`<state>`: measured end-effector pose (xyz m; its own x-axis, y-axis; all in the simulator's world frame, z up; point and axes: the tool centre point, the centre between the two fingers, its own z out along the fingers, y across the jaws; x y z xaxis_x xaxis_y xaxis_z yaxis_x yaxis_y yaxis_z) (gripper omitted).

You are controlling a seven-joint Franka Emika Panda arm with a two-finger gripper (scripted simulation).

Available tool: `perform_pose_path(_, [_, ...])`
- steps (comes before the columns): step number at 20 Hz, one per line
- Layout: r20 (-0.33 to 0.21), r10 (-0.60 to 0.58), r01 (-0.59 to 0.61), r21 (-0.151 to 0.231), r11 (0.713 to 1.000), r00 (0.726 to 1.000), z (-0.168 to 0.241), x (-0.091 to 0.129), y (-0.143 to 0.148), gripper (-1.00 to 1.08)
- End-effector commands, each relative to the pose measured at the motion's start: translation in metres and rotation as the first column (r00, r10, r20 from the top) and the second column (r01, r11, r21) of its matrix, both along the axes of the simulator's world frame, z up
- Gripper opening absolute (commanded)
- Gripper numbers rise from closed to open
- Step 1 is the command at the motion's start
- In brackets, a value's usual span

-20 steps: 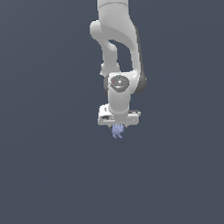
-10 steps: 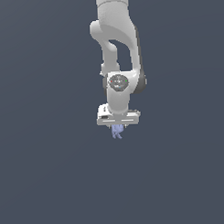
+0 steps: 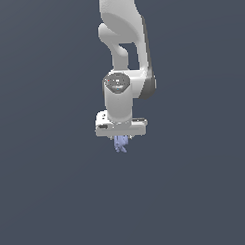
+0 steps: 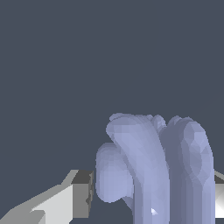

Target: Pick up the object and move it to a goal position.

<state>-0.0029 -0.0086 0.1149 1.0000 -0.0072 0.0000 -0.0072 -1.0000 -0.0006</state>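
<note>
Below the arm (image 3: 123, 69), the jaws pinch the object (image 3: 120, 143) between them; its lumpy lobes give a poor hold, so a jolt could drop it.

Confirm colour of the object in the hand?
Pale lavender-blue object, plain, no pattern; clearest in the wrist view, between the hand fingers.

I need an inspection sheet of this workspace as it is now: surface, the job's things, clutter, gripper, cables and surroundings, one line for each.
Surface: plain dark grey all around; no table edge can be told.
Job's things: the object, pale lavender-blue and lumpy, hangs below the gripper; the wrist view shows it between the fingers.
Clutter: nothing seen.
Gripper: shut on the object, pointing down under the white arm.
Cables: nothing seen.
Surroundings: nothing seen; no goal marker shows.
</note>
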Motion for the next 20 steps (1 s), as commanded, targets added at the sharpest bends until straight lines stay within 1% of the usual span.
perform_pose_path(1, [0.001, 0.0, 0.0, 0.0, 1.0, 1.0, 0.018, 0.009, -0.013, -1.0])
perform_pose_path(11, [0.001, 0.0, 0.0, 0.0, 1.0, 1.0, 0.092, 0.051, -0.07, -1.0])
perform_pose_path(15, [0.0, 0.0, 0.0, 0.0, 1.0, 1.0, 0.112, 0.063, -0.085, -1.0])
perform_pose_path(20, [0.0, 0.0, 0.0, 0.0, 1.0, 1.0, 0.128, 0.074, -0.097, -1.0])
